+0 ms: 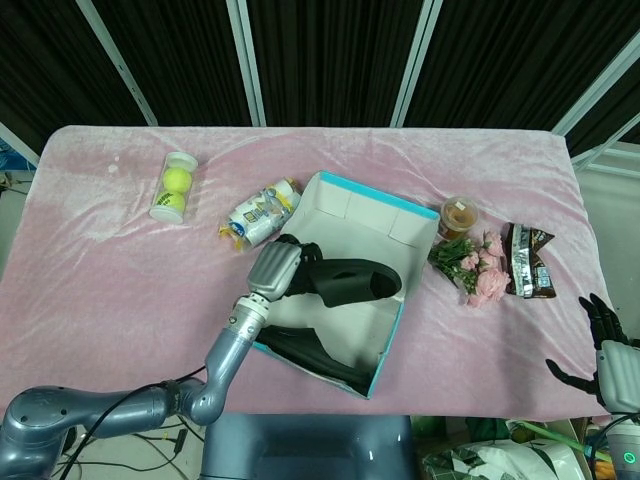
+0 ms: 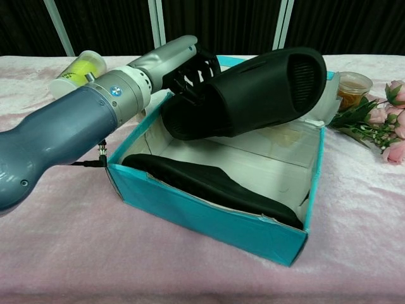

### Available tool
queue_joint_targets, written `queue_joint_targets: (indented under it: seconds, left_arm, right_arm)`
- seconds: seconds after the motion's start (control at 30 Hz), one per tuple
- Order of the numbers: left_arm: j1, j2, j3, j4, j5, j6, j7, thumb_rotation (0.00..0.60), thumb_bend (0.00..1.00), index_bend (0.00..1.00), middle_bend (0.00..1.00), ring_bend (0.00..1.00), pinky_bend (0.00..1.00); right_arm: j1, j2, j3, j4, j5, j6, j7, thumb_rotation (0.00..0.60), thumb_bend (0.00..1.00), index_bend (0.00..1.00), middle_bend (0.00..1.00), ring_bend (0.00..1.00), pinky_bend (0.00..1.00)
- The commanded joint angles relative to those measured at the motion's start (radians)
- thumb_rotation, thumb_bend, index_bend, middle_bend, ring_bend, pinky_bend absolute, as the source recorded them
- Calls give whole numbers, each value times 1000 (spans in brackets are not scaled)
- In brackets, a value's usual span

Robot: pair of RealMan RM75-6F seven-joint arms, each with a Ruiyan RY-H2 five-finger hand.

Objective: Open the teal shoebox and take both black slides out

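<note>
Right hand (image 1: 612,352) cut off by frame edge; open and empty

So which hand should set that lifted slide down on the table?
The left hand: it already holds the raised slide above the shoebox. The right hand sits idle at the table's right edge.

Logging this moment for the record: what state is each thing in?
Teal shoebox: open.
Lifted slide: held above the box by the left hand.
Second slide: lying inside the box.
Right hand: open, at the table edge.
</note>
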Motion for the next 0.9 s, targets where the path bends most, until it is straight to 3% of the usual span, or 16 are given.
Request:
queue_joint_targets:
  seconds: [0.03,0.33,0.53,0.67,0.9]
  left_arm:
    - [19,-19,-17,10,26,61,-21,600,470,482,610,452,273]
    - [62,-40,-70,3,121,192,-226,600,463,457,593,440,272]
    - [105,11,-95,-65,171,234,-367,600,457,462,591,436,272]
    - [158,113,-80,-125,222,276,-362,600,456,471,597,436,239]
    - [269,375,13,-220,225,224,-249,600,441,495,619,436,200]
  right_arm:
    - [0,-1,0,1,-1,0,1,600,98,0,0,17,210]
    - [4,0,1,-2,-4,0,-2,600,98,0,0,17,210]
    - [9,1,2,5,-6,-7,7,600,98,0,0,17,211]
    - [13,3,6,11,-6,-8,14,600,98,0,0,17,210]
    - [37,6,19,25,-21,-17,32,600,98,0,0,17,210]
